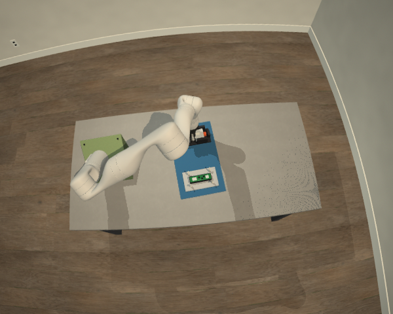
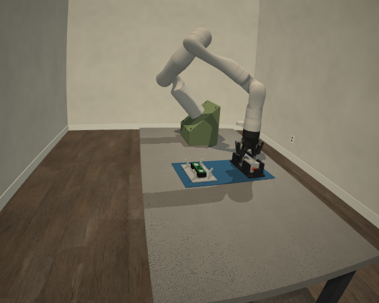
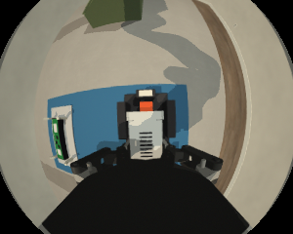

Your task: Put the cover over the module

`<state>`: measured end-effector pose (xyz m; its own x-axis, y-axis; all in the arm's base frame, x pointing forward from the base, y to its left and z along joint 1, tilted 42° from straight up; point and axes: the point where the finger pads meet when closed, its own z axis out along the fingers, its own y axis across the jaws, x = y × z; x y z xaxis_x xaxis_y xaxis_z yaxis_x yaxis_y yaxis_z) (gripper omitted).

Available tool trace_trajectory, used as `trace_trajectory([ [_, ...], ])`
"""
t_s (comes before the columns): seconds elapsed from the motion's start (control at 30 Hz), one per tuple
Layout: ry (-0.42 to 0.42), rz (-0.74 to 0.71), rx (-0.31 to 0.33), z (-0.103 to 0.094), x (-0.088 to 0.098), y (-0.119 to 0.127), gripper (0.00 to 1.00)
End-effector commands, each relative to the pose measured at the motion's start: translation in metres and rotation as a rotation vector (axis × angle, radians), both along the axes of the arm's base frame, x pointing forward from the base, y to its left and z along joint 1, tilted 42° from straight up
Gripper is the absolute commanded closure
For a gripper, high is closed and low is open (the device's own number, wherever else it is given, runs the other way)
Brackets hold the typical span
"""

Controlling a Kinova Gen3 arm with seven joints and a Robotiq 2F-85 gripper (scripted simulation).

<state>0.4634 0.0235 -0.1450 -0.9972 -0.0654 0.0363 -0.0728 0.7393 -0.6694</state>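
Observation:
The cover (image 3: 146,132) is a light grey box. It sits in its black holder (image 2: 248,165) at the far end of the blue mat (image 1: 199,161). My gripper (image 2: 247,153) stands straight down over the holder, shut on the cover's sides. The cover also shows in the top view (image 1: 199,133) and the exterior view (image 2: 250,162). The green module (image 1: 200,177) lies on the white base plate (image 1: 200,178) at the mat's other end, with thin white posts at its corners. The module also shows at the left of the wrist view (image 3: 60,138).
The arm's green pedestal (image 2: 201,124) stands at the table's back. The arm's elbow (image 1: 169,140) hangs over the table left of the mat. The table edge and wooden floor (image 3: 230,85) lie close beyond the holder.

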Motion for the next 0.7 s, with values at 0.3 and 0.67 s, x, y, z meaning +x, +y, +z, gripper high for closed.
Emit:
trace_trajectory([
  [0.3, -0.011, 0.007, 0.005, 0.015, 0.004, 0.015, 1.00],
  [0.67, -0.002, 0.002, 0.001, 0.034, -0.001, 0.031, 1.00],
])
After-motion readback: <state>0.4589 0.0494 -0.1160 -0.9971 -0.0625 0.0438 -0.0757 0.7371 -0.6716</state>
